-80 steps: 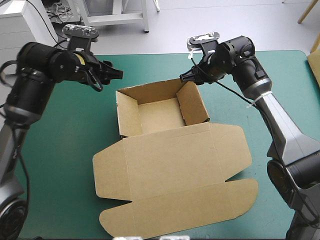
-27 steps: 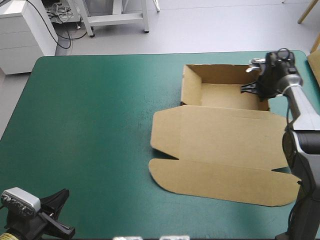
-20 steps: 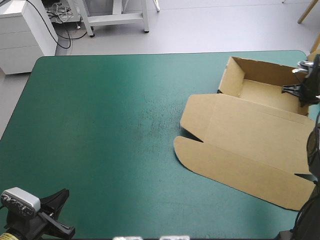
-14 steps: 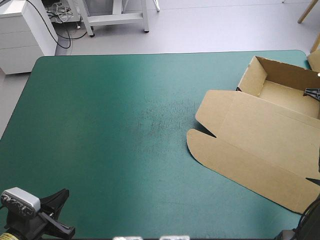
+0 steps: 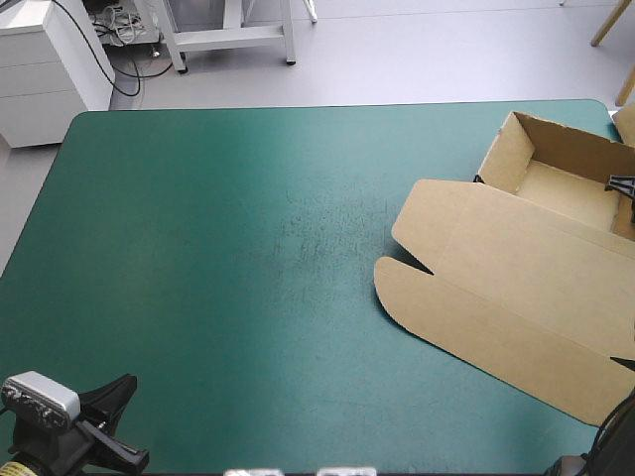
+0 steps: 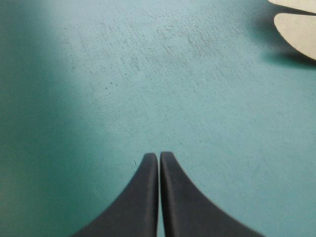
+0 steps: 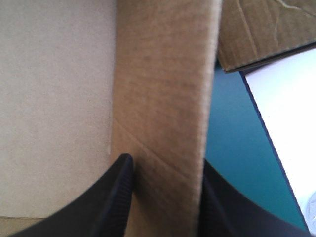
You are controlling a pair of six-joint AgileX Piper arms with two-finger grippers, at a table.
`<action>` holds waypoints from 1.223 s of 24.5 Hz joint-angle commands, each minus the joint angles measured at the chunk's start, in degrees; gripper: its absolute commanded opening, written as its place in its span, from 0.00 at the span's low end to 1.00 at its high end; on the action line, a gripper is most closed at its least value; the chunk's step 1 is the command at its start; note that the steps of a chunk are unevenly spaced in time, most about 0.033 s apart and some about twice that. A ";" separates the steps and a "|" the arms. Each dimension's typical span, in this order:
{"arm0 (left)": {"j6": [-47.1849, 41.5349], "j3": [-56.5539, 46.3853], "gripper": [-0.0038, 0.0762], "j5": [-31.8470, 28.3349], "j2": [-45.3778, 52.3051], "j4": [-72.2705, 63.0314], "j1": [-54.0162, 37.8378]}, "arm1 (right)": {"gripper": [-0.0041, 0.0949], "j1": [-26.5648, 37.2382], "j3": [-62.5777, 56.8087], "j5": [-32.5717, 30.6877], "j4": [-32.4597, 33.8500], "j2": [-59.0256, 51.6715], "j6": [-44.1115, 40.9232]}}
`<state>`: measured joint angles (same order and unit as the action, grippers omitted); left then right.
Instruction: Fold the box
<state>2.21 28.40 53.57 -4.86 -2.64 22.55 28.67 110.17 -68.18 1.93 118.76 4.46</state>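
Note:
The brown box (image 5: 516,288) lies at the table's right side as an open tray with raised walls (image 5: 501,154), its lid and flaps flat toward the front. My right gripper (image 5: 623,186) is at the tray's right wall, mostly cut off by the picture's edge. In the right wrist view its fingers (image 7: 118,197) stand apart on either side of that wall (image 7: 163,98), with the tray floor (image 7: 54,89) beside it. My left gripper (image 6: 159,157) is shut and holds nothing, low over bare teal-green cover near the front left corner (image 5: 119,426). A rounded flap tip (image 6: 296,27) shows far ahead of it.
Another piece of brown board (image 7: 261,34) and a white surface (image 7: 286,123) lie just past the tray's wall at the table's right edge. A strip of teal-green cover (image 7: 232,138) runs between them. White furniture (image 5: 50,59) stands beyond the far left corner.
The box was dragged from mid-table to the right edge and turned a little. The right gripper's fingers, earlier open above the box, now stand apart at its wall. The left arm withdrew to the front left corner.

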 commanded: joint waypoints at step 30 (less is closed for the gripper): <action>-0.66 1.23 0.04 -4.50 -0.82 -0.81 0.35 | 0.03 -7.13 -42.64 14.90 -18.15 -74.04 13.06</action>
<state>2.21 28.35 53.37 -4.86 -2.88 22.55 25.61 70.45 -58.92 -15.66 48.90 16.84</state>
